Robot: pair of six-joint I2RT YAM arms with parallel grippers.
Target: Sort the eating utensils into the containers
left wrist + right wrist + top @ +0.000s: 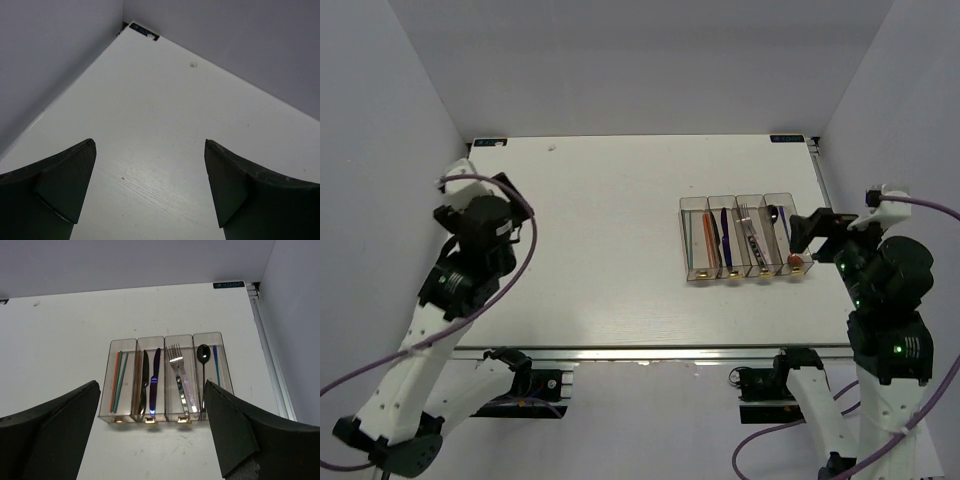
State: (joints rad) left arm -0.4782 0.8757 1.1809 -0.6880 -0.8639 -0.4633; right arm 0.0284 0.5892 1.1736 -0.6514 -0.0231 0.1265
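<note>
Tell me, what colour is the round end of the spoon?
The spoon's bowl is black. It shows best in the right wrist view.

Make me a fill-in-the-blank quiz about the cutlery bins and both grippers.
The containers form a row of ____ bins.
In the right wrist view, the chopsticks lie in the bin at the ____ end.
The fork lies in the bin between the knives and the ____.
The left gripper and right gripper both stand ____, holding nothing.
Missing words: four; left; spoon; open.
</note>
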